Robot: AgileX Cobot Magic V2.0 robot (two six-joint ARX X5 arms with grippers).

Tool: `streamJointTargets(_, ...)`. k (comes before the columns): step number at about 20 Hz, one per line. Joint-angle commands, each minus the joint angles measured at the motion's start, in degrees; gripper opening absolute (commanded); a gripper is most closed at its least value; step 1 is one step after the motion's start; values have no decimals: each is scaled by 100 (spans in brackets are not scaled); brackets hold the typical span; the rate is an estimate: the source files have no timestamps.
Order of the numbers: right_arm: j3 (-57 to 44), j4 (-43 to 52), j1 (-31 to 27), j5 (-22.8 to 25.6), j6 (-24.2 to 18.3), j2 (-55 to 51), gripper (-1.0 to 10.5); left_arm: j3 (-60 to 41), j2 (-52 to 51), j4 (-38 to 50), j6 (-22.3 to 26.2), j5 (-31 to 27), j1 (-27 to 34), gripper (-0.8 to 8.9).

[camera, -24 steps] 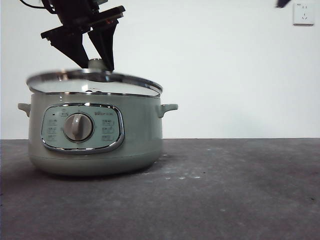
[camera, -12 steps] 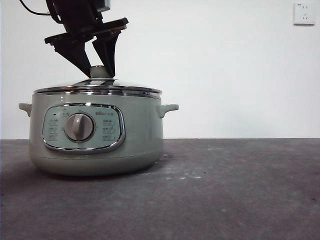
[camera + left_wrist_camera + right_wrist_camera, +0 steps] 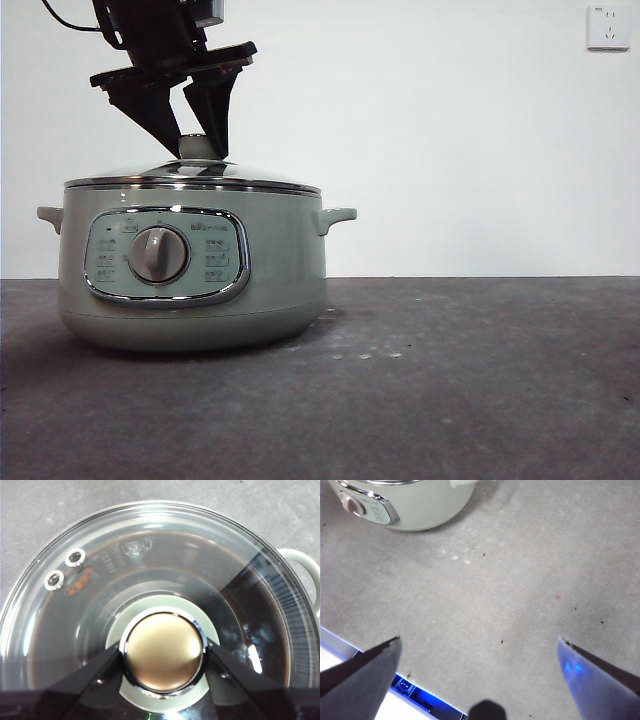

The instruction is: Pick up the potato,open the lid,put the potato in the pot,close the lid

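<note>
The pale green pot (image 3: pixel 190 265) stands on the left of the table, its dial panel facing the front camera. The glass lid (image 3: pixel 192 177) lies flat on the pot's rim. My left gripper (image 3: pixel 201 150) comes down from above, shut on the lid's round knob (image 3: pixel 163 651), with a jaw pressed against each side of it. The lid's glass (image 3: pixel 150 565) shows only a dark interior, and the potato is hidden. My right gripper (image 3: pixel 479 642) hangs open over bare table, away from the pot (image 3: pixel 405 502), with nothing between its jaws.
Grey tabletop (image 3: pixel 460 380) stretches to the right of the pot. A white wall socket (image 3: pixel 607 26) sits high on the back wall. The table's near edge with a blue-lit strip (image 3: pixel 415 690) shows in the right wrist view.
The lid, tilted and raised a second ago, has come down and now sits level on the pot's rim. A dark tip at the top right corner has left the view.
</note>
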Motion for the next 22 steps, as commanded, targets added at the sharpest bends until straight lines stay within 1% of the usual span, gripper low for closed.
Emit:
streamJointTargets(1, -42, 31, 11, 28, 63, 2, 692, -127, 203, -125, 223, -37, -13, 611)
streamJointTargets(2, -42, 28, 11, 28, 63, 2, 692, -127, 170, -140, 221, -39, -13, 632)
streamJointTargets(6, -42, 4, 11, 24, 63, 2, 692, -125, -131, -160, 173, -37, -15, 630)
streamJointTargets(9, -42, -13, 11, 24, 66, 2, 692, -125, -621, -345, 140, -20, -33, 630)
streamJointTargets(10, -42, -11, 11, 24, 68, 2, 692, -125, -796, -461, 120, 68, -39, 630)
streamJointTargets(13, -42, -7, 11, 24, 92, 2, 692, -125, -1484, -1049, 26, 396, -59, 630)
streamJointTargets(18, -42, -28, 11, 20, 157, 7, 692, -125, -2603, -2465, 184, 354, -190, 630)
streamJointTargets(19, -42, -57, 11, 20, 179, 7, 692, -129, -2763, -2601, 192, 345, -188, 629)
streamJointTargets(22, -42, -160, 11, 20, 199, 7, 692, -131, -3215, -2603, 232, 350, -188, 629)
